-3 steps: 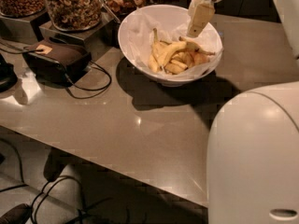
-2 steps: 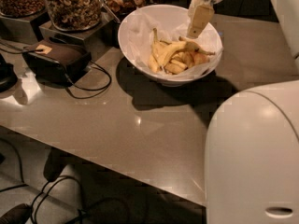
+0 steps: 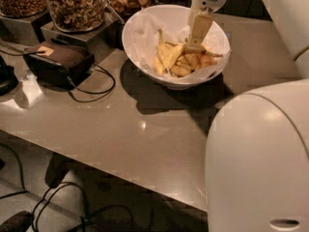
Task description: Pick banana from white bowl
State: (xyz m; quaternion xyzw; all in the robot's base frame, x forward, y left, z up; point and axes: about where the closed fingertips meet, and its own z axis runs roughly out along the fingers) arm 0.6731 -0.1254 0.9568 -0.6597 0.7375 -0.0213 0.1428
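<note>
The white bowl (image 3: pixel 145 47), lined with crumpled white paper, stands at the back of the table. It holds several yellow bananas. The longest banana (image 3: pixel 169 57) lies slanted in the left middle of the pile, its thin stem pointing up and back. My gripper (image 3: pixel 195 46) comes down at a slight slant from the white wrist above. Its tan tip is down among the bananas at the right middle of the pile, just right of the long banana. What it touches is hidden.
Glass jars of nuts (image 3: pixel 77 4) stand on metal stands at the back left. A dark box (image 3: pixel 60 62) with a black cable (image 3: pixel 96 93) lies left of the bowl. My white body (image 3: pixel 260 163) fills the lower right. The table's front edge (image 3: pixel 96 170) runs diagonally, with cables on the floor below.
My gripper has come down a little deeper into the bowl, onto the banana pile. The bowl and bananas have stayed in place.
</note>
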